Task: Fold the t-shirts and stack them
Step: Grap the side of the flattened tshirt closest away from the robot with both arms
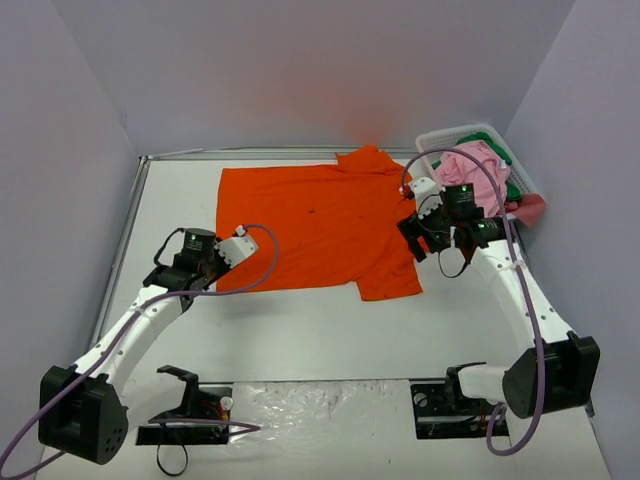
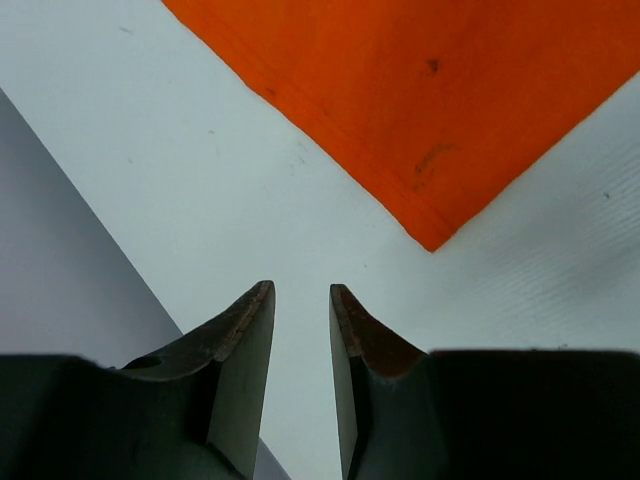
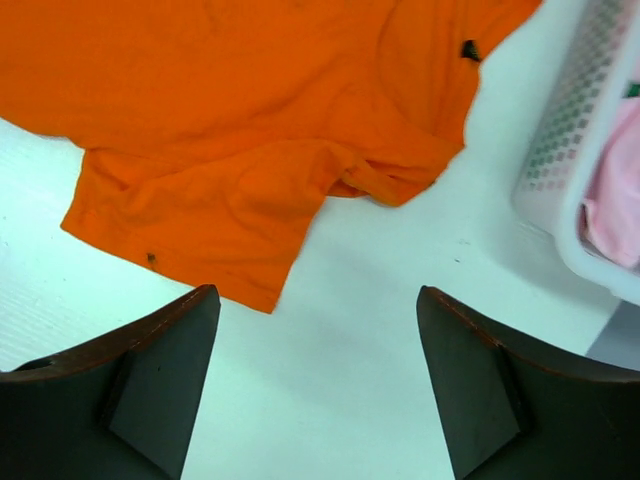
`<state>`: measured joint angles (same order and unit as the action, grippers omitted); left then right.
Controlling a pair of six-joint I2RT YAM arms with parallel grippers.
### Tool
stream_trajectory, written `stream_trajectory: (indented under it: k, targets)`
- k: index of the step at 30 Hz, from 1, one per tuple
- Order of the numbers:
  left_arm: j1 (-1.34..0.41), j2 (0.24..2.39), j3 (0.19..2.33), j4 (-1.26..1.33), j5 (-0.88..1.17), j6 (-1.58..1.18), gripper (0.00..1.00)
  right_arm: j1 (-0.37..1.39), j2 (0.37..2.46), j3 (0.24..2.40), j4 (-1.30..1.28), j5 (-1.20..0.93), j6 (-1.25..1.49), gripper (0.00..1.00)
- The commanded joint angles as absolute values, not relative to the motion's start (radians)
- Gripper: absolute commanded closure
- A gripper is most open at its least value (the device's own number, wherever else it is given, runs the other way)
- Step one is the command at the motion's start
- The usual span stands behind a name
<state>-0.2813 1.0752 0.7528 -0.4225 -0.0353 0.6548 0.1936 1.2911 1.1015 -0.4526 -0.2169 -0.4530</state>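
Observation:
A large orange t-shirt [image 1: 315, 225] lies spread flat on the white table. Its near-left corner [image 2: 430, 235] points toward my left gripper [image 2: 300, 290], which hovers over bare table just short of it, jaws a narrow gap apart and nothing between them. In the top view the left gripper [image 1: 200, 272] sits beside that corner. My right gripper [image 1: 437, 240] stands wide open over bare table by the shirt's right side. A sleeve [image 3: 200, 220] and rumpled collar area lie ahead of its empty jaws [image 3: 318, 292]. Pink [image 1: 480, 175] and green [image 1: 512, 188] t-shirts lie in the basket.
A white slotted basket [image 1: 470, 133] stands at the back right, close to the right gripper; its wall [image 3: 570, 130] shows at the right of the right wrist view. Grey walls enclose the table on the left, back and right.

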Motion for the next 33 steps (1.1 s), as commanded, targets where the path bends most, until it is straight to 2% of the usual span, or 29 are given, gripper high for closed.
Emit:
stream_trajectory:
  k: [1,14,33]
  targets:
    - [-0.319,1.078,0.714,-0.332,-0.035,0.712,0.72,0.157,1.246,1.075,-0.459,-0.278,-0.473,0.24]
    - [-0.360,1.123,0.615,-0.256,-0.015,0.811,0.62,0.058,1.327,1.078,-0.439,-0.304,-0.437,0.25]
    - [-0.388,1.164,0.511,-0.203,-0.006,0.825,0.59,0.048,1.377,1.088,-0.437,-0.305,-0.430,0.24]
